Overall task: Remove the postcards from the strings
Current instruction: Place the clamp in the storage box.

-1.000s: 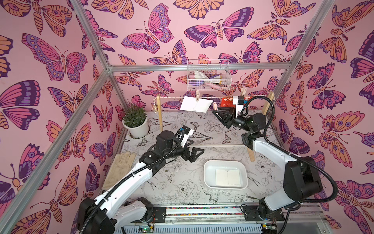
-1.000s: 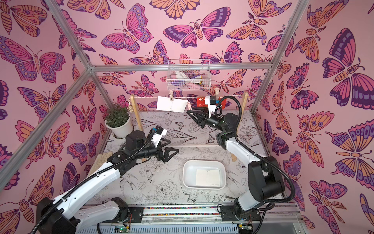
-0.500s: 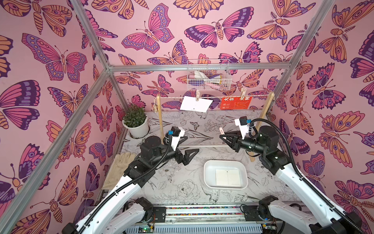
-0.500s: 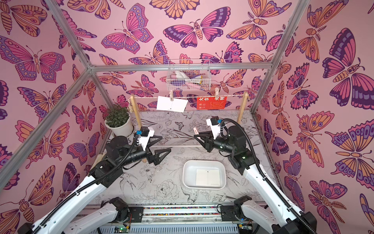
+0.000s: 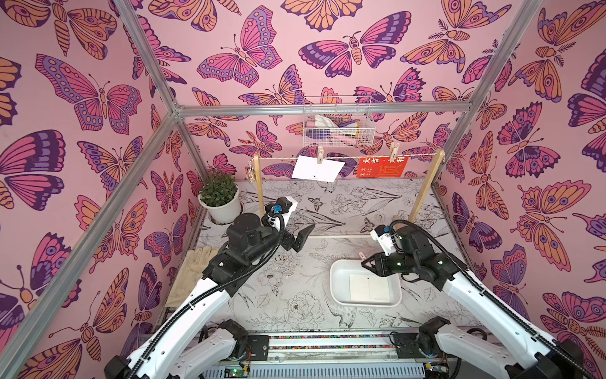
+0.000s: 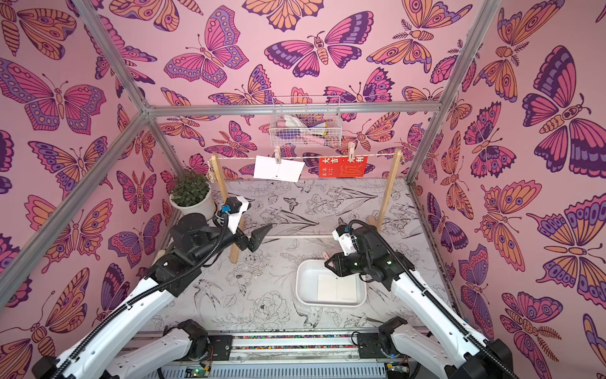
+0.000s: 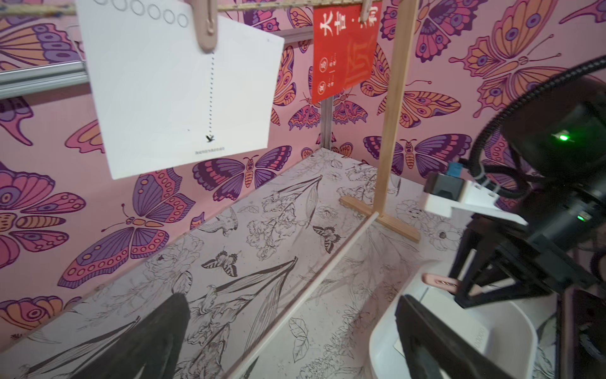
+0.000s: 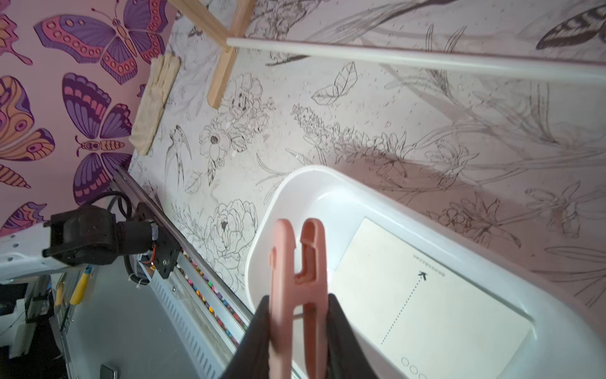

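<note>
While the right gripper (image 5: 364, 262) pinches a pink clothespin (image 8: 298, 279) over the white tray (image 5: 335, 288), the left gripper (image 5: 301, 238) hovers wide open and empty above the desk (image 5: 295, 295). One white postcard (image 5: 370, 288) lies in the tray; a second white postcard (image 5: 317, 169) and the red postcard (image 5: 382, 167) hang clipped to the string (image 5: 357, 158).

Pink butterfly walls (image 5: 98, 98) — floral-sketch tabletop (image 5: 295, 288), evenly lit.
</note>
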{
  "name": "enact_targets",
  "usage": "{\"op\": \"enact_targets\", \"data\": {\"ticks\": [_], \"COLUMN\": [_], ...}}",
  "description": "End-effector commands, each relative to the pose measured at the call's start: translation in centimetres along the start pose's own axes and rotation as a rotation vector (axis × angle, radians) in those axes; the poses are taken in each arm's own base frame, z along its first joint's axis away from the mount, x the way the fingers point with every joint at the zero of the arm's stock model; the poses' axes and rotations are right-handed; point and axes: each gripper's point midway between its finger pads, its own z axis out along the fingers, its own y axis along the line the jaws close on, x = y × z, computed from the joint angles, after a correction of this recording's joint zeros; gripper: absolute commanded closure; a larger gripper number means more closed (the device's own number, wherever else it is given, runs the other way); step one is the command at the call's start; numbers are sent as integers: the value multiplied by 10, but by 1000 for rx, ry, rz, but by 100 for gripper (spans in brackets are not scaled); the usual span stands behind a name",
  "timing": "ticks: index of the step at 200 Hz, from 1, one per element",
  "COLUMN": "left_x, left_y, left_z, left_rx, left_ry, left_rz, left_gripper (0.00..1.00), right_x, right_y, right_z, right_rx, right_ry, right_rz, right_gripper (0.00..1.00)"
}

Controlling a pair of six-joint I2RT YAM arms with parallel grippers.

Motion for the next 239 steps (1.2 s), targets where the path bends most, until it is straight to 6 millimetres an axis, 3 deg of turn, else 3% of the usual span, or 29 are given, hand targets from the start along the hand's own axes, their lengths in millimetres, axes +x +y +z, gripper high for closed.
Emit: {"op": "enact_targets", "data": {"ticks": [1,28,62,81,106,153,171,210,218,239], "left_x": [-16,-14,-6,-7,-14,-26,-29,-24,-12,-14], "left_y": [17,18,27,35,42,49,51,71,78,84], "left_z": [6,16,25,28,31,43,48,50,58,58], "left_rx": [-19,54,76,66,69,101,106,64,64,65], "left_ry": [-30,-12,3,-15,-50,-98,-129,-242,-245,-290], "left_rz": [-6,-60,-71,-80,-89,-96,-86,-68,-91,-93], "left_gripper": [0,0,0,0,0,0,0,0,0,0], "right_x": [35,44,49,52,45,29,8,-45,-52,-64], "right_y": [-10,-15,-21,-21,-18,-8,22,120,134,154], "right_z": [0,5,11,10,3,-15,-27,-73,-82,-97], "right_rx": [72,95,130,136,142,156,43,-331,-386,-449], "right_ry": [96,126,190,217,194,158,105,-62,-91,-139], "right_rz": [27,22,31,32,11,-47,-112,-365,-409,-486], "right_gripper": [97,92,76,61,48,40,40,40,39,37]}}
